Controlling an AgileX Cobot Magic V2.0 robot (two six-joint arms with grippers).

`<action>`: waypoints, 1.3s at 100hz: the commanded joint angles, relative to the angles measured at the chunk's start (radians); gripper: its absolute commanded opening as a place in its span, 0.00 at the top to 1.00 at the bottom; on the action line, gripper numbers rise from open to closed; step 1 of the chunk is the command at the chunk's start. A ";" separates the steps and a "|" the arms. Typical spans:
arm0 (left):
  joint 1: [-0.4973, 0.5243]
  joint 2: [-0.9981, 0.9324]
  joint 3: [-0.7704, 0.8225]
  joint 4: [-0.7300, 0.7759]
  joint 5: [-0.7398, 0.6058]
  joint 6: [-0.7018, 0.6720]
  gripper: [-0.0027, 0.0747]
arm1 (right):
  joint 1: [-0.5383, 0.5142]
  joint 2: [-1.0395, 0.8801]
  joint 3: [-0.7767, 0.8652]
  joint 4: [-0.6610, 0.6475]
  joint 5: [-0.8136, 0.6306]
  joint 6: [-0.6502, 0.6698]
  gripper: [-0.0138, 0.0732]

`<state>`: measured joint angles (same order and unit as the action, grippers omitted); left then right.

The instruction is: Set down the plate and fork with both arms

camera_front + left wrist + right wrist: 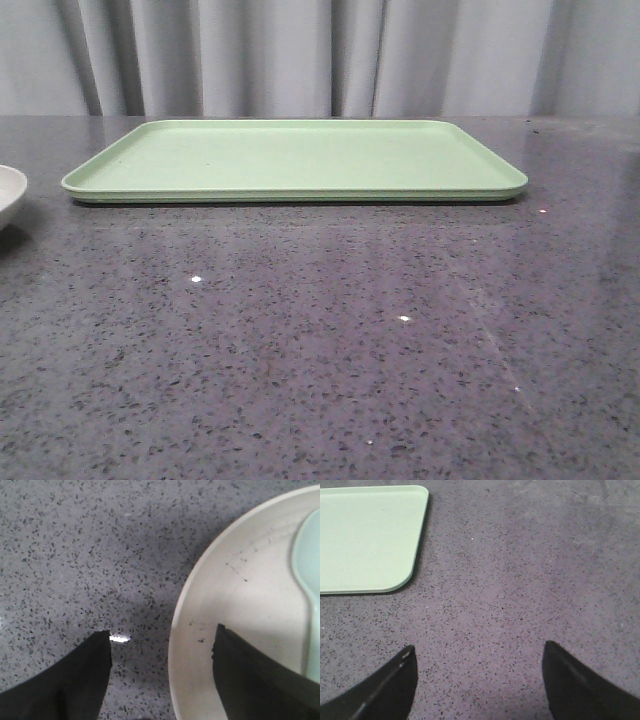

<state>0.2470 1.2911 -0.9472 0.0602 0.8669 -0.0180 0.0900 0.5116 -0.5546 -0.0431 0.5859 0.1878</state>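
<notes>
The off-white plate (8,190) shows only partly at the far left edge of the front view. In the left wrist view the plate (240,605) fills the side, with a pale blue-grey spoon (312,580) lying in it. My left gripper (162,635) is open, one finger over the plate's inside and the other over the table, the rim between them. My right gripper (477,652) is open and empty over bare table. The yellow fork is out of view. No gripper shows in the front view.
The flat light-green tray (295,160) lies at the back middle of the dark speckled table (320,340); its corner shows in the right wrist view (365,540). Grey curtains hang behind.
</notes>
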 commanded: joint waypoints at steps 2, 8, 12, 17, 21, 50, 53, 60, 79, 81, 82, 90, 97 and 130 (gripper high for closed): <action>0.005 0.003 -0.032 0.005 -0.055 0.001 0.40 | -0.003 0.009 -0.035 -0.002 -0.066 -0.012 0.23; 0.005 0.017 -0.032 0.009 -0.059 0.001 0.40 | -0.003 0.009 -0.035 -0.002 -0.066 -0.012 0.23; 0.005 0.026 -0.032 0.009 -0.061 0.011 0.40 | -0.003 0.009 -0.035 -0.002 -0.066 -0.012 0.23; 0.005 0.032 -0.032 0.007 -0.062 0.018 0.40 | -0.003 0.009 -0.035 -0.002 -0.066 -0.012 0.23; 0.005 0.039 -0.032 0.007 -0.062 0.018 0.40 | -0.003 0.009 -0.035 -0.002 -0.066 -0.012 0.23; 0.005 0.072 -0.032 0.001 -0.054 0.018 0.50 | -0.003 0.009 -0.035 -0.002 -0.066 -0.012 0.23; 0.005 0.075 -0.032 0.001 -0.054 0.018 0.53 | -0.003 0.009 -0.035 -0.002 -0.066 -0.012 0.23; 0.005 0.076 -0.032 0.001 -0.054 0.018 0.62 | -0.003 0.009 -0.035 -0.002 -0.065 -0.012 0.23; 0.005 0.076 -0.032 -0.018 -0.054 0.018 0.88 | -0.003 0.009 -0.035 -0.002 -0.064 -0.012 0.23; 0.005 0.076 -0.032 -0.018 -0.054 0.018 0.90 | -0.003 0.009 -0.035 -0.002 -0.064 -0.012 0.23; 0.005 0.076 -0.032 -0.018 -0.054 0.018 0.91 | -0.003 0.009 -0.035 -0.002 -0.064 -0.012 0.23; 0.005 0.076 -0.032 -0.018 -0.054 0.018 0.99 | -0.003 0.009 -0.035 -0.002 -0.064 -0.012 0.23; 0.005 0.076 -0.032 -0.019 -0.055 0.018 0.99 | -0.003 0.009 -0.035 -0.002 -0.064 -0.012 0.23; 0.017 0.040 -0.035 -0.145 -0.051 0.106 0.99 | -0.003 0.009 -0.035 -0.002 -0.061 -0.012 0.23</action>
<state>0.2554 1.3769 -0.9557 -0.0444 0.8370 0.0548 0.0900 0.5116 -0.5546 -0.0392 0.5882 0.1878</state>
